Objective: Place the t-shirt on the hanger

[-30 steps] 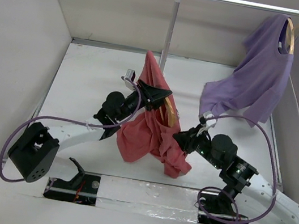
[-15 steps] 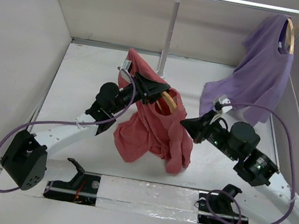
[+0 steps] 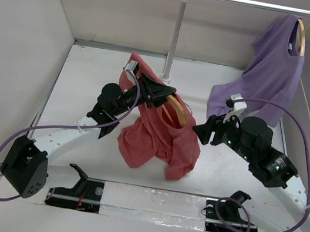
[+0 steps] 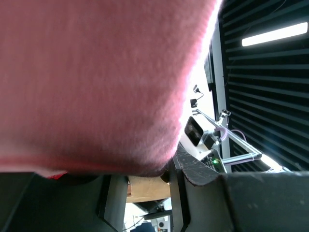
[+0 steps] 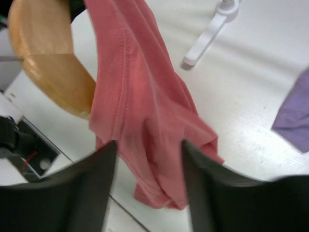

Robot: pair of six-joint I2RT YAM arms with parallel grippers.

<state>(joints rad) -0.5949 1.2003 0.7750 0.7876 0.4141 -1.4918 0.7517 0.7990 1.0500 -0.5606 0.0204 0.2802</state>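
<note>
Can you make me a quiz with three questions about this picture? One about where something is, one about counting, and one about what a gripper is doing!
1. Where is the purple t-shirt?
A. In a box
B. Hanging from the rail
C. In a basket

2. How many t-shirts are there?
A. One
B. Two
C. Three

3. What is the right gripper doing?
A. Squeezing the purple t-shirt
B. Squeezing the rail
C. Open, holding nothing

Answers:
1 B, it hangs at the rail's far right end.
2 B, one purple t-shirt and one red t-shirt.
3 C, its wrist view shows the fingers apart, with nothing between them.
</note>
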